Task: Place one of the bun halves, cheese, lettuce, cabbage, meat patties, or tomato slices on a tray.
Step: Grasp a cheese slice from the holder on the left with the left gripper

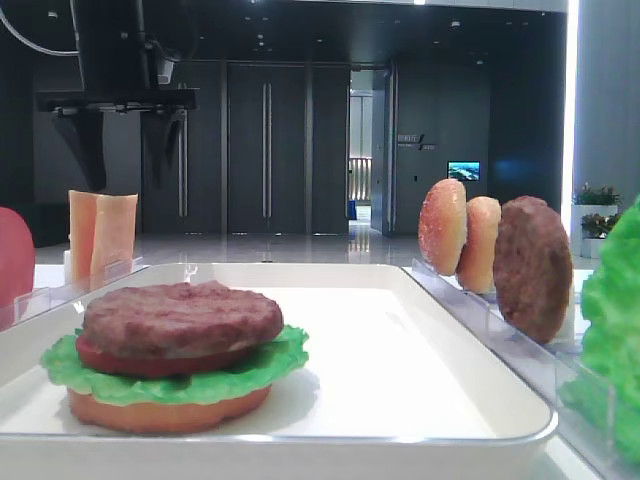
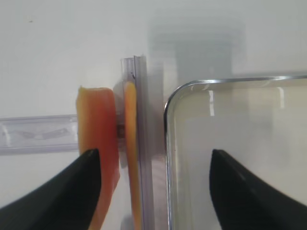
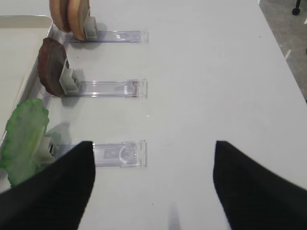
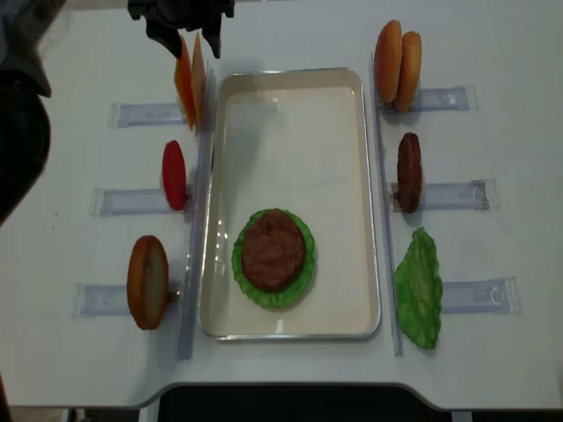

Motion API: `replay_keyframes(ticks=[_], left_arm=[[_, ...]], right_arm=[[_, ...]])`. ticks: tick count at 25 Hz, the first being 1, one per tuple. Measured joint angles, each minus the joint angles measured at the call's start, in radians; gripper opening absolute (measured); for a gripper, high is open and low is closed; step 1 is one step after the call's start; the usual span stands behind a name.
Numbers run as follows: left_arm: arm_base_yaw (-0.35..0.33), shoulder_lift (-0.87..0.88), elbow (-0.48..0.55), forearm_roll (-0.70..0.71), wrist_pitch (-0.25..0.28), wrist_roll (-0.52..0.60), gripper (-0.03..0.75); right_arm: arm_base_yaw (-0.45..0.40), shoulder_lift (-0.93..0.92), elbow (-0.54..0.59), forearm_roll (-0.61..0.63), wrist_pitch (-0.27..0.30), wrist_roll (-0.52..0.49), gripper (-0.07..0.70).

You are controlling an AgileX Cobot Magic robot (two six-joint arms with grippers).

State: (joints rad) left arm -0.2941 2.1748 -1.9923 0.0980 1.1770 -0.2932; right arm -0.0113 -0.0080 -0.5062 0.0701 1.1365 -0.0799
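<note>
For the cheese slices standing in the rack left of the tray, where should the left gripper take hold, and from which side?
Probably the top edge of the cheese, from straight above. The slices stand upright on edge in the clear rack, thin faces sideways, so one finger goes down each flat face. The left gripper already hangs open over them beside the tray.

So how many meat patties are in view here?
2. One meat patty tops the stack on the tray; the other patty stands upright in the middle rack on the right. None seem hidden.
</note>
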Motion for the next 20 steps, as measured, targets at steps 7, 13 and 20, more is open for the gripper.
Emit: replay_keyframes(ticks=[7,13,20], left_arm=[[0.0,0.025,0.0,0.0,-0.019,-0.002,0.538],[0.0,0.056,0.0,0.0,-0.037,-0.003,0.535],[0.0,0.069,0.0,-0.001,-0.039,-0.003,0.391]], right_arm=[[0.0,0.0,0.0,0.0,0.0,0.0,0.491],[0.0,-0.001,0.0,0.0,0.0,0.0,0.491],[0.0,-0.001,0.0,0.0,0.0,0.0,0.491]])
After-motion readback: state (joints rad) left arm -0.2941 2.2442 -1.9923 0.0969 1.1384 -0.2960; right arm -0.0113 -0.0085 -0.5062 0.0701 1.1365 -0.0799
